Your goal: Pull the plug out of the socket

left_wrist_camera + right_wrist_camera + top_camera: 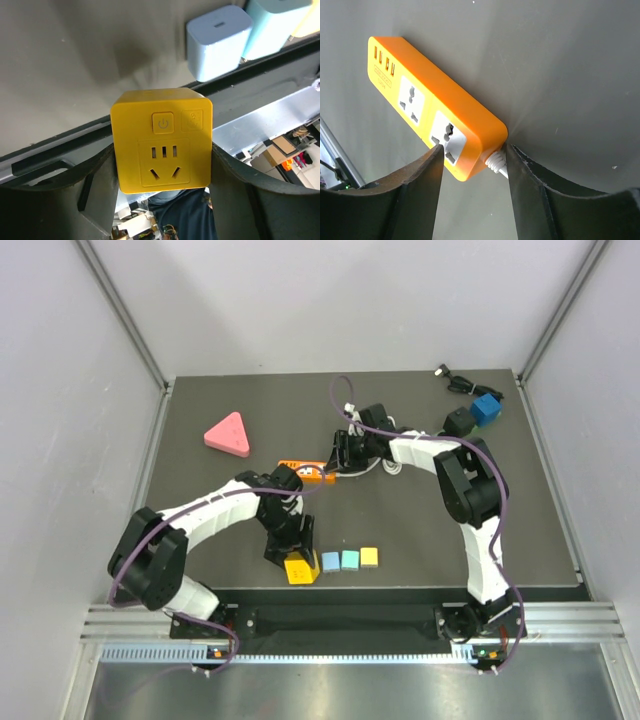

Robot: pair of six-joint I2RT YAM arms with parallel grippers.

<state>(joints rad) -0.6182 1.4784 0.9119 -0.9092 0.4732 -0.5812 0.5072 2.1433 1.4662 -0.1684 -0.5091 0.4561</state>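
Yellow plastic cube plug (161, 142) sat clamped in left jaws at counter's (250, 400) near edge, well apart from orange plastic power strip (432, 107). Right jaws pinched strip's cord end; its long axis ran left-right.

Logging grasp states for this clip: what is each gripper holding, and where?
Left gripper clamps the yellow socket cube by its side faces. Right gripper appears to pinch the orange power strip at its cord end.
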